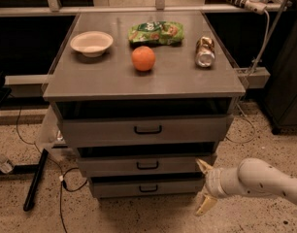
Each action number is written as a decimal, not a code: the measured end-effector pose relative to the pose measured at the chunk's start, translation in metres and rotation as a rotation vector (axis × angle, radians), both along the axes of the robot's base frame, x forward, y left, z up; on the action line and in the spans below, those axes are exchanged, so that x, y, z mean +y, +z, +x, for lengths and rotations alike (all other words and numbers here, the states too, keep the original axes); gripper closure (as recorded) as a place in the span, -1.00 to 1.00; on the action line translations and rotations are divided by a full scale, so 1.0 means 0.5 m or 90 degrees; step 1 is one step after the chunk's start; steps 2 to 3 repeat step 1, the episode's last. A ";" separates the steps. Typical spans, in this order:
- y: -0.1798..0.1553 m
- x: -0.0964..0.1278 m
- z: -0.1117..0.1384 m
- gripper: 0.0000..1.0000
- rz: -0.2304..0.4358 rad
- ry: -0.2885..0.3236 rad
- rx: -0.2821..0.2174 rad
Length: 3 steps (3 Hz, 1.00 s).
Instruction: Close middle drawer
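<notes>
The middle drawer (114,166) is a grey front with a small black loop handle (147,165), between a taller top drawer (105,131) and a narrower bottom drawer (119,188). A dark gap shows above its front, and it stands slightly out from the cabinet. My gripper (203,187) is at the cabinet's lower right, in front of the right end of the middle and bottom drawers. It is open and empty. Its upper fingertip (203,166) is at the right end of the middle drawer's front; I cannot tell whether it touches.
The cabinet top (100,79) holds a white bowl (91,42), an orange (143,58), a green snack bag (156,32) and a tipped can (205,52). Cables and a black bar (36,178) lie on the speckled floor at the left. A shelf edge (255,76) juts out at the right.
</notes>
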<state>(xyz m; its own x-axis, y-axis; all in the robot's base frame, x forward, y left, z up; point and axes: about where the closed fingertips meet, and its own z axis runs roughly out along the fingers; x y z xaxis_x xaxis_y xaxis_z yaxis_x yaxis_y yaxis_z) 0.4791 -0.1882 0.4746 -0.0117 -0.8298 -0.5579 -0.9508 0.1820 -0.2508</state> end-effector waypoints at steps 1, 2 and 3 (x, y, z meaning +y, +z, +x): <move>0.000 0.000 0.000 -1.00 0.000 0.000 0.000; 0.000 0.000 0.000 -1.00 0.000 0.000 0.000; 0.000 0.000 0.000 -1.00 0.000 0.000 0.000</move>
